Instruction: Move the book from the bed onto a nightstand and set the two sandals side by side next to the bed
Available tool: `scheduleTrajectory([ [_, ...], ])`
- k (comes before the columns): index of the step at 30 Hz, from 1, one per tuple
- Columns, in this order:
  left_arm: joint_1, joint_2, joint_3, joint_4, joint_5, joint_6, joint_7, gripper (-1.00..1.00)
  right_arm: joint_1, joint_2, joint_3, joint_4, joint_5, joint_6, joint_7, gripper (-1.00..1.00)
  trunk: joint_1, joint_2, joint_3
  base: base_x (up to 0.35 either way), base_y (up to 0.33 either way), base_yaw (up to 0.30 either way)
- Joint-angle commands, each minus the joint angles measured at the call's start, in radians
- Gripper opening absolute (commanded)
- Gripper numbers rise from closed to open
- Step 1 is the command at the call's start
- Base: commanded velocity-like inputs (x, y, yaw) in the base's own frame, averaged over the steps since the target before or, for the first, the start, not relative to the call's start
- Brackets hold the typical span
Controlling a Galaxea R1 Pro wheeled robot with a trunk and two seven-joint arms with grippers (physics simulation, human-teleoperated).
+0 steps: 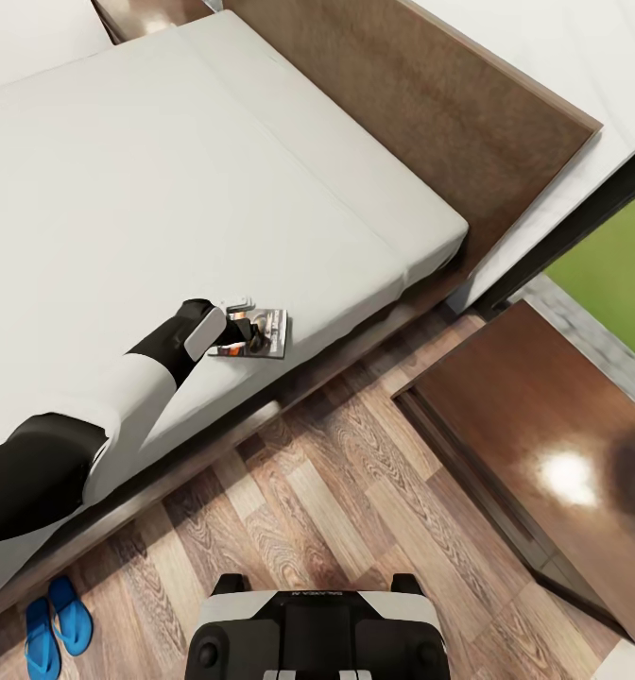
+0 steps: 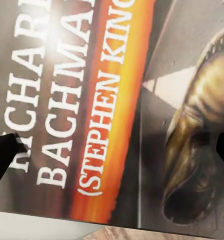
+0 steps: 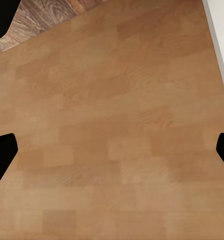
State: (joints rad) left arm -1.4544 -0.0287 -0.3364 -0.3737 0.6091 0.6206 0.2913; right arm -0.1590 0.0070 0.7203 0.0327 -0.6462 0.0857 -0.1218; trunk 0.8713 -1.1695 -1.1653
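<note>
Left hand (image 1: 247, 329) hovers spread wide over the book (image 1: 266, 333) at the bed's (image 1: 166, 189) edge.

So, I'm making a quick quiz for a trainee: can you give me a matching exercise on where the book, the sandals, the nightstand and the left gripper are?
Things:
1. book
2. sandals
3. nightstand
4. left gripper

Places:
A. on the floor beside the bed
B. right over the book
C. by the headboard end of the bed, near the window
D. on the mattress, near its edge

Pairs: 1-D, 2-A, 3-C, 4-B
</note>
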Motion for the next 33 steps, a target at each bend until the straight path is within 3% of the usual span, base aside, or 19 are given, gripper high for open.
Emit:
scheduleTrajectory([
  [1, 0.000, 0.001, -0.007, 0.021, 0.008, 0.004, 0.009, 1.00, -0.001, 0.001, 0.008, 0.001, -0.006, 0.003, -0.002, 1.00, 0.000, 0.000, 0.000, -0.001, 0.000, 0.000],
  [33, 0.000, 0.001, -0.007, 0.021, 0.008, 0.004, 0.009, 1.00, -0.001, 0.001, 0.010, -0.001, -0.006, 0.003, -0.002, 1.00, 0.000, 0.000, 0.000, -0.034, 0.000, 0.000],
])
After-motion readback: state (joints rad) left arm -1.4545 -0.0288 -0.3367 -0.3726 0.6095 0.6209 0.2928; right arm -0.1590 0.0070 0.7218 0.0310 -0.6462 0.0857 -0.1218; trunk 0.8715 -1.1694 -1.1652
